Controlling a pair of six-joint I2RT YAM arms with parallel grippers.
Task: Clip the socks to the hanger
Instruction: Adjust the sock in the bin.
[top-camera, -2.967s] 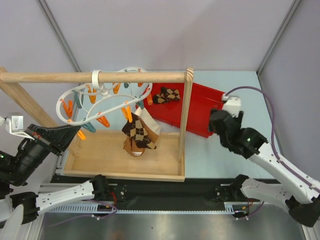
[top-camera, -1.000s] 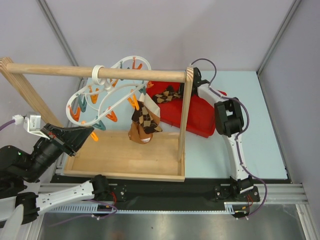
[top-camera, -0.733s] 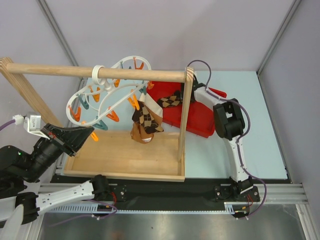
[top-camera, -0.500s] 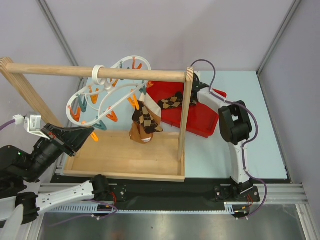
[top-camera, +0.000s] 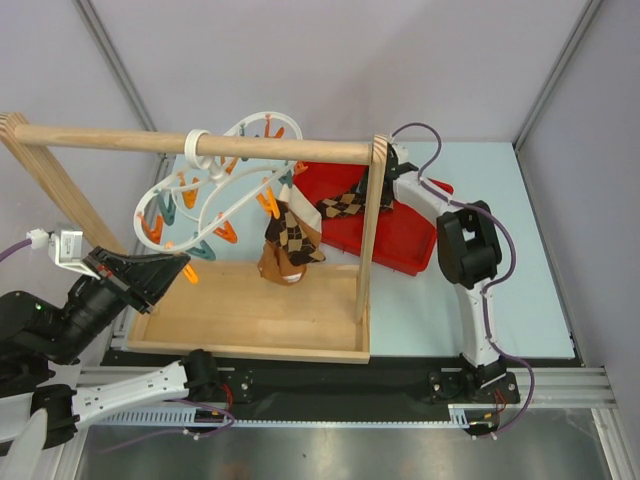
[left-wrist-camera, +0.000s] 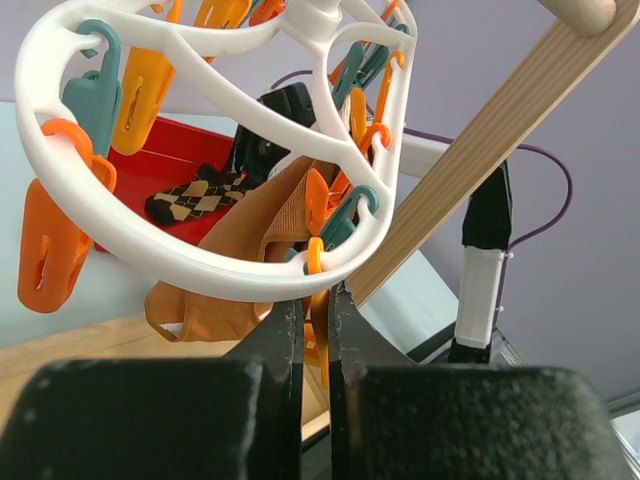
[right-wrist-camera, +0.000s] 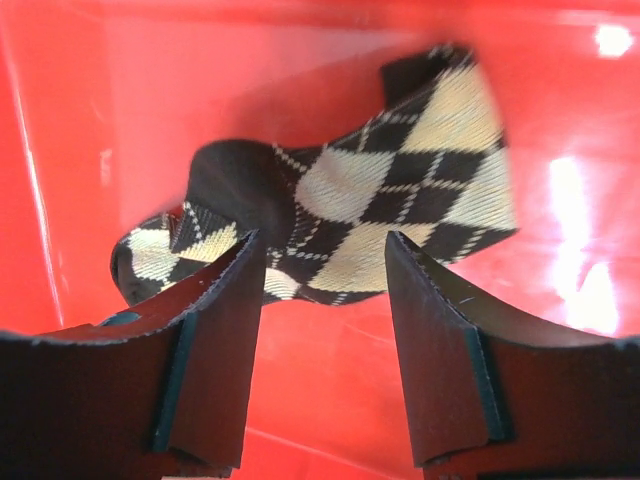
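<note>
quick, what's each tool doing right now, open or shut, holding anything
Left tool: shut on an orange peg of the hanger.
Right tool: open, straddling a sock in the red bin, not gripping it.

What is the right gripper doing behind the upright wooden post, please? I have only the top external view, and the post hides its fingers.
Observer: The right wrist view shows the right gripper open. The dark brown, tan and cream argyle fabric sock shows between its two fingers, lying crumpled in the red plastic tray.
Operator: Thank you. Does the left gripper actually have hold of the white wavy plastic ring hanger?
Observer: In the left wrist view it is shut on an orange clip peg that hangs from the part of the hanger's rim nearest that camera.
</note>
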